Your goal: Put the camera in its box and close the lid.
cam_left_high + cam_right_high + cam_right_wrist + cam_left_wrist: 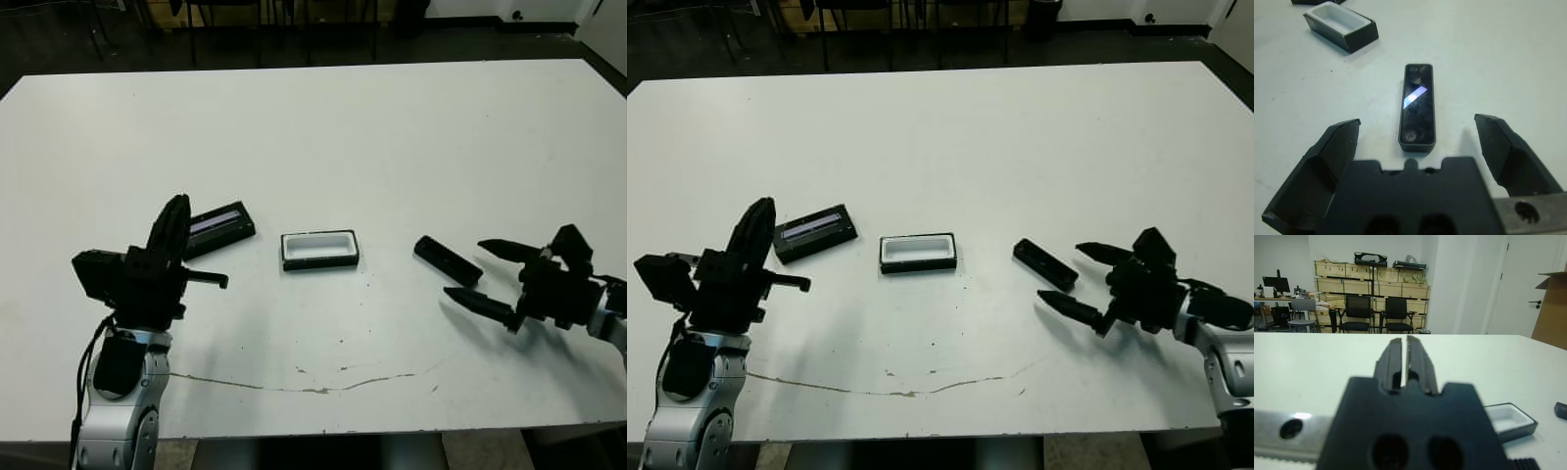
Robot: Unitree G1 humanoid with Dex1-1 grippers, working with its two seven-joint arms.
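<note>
The camera (448, 260) lies flat on the white table, right of centre, a bright glint on its dark face (1417, 106). My right gripper (463, 269) is open just behind it, one finger on each side of its near end, touching nothing. The box (319, 250) sits open at the middle with its white inside showing. The lid (220, 227), a black slab with a pale strip, lies left of the box. My left gripper (177, 208) is shut and empty, raised near the lid's left end; in the left wrist view its fingers (1415, 360) stand pressed together.
A thin crack (294, 387) runs along the table near its front edge. Dark chairs (1371, 313) and wooden crates stand beyond the far edge. A cardboard box (1552, 308) stands by a door at the far right.
</note>
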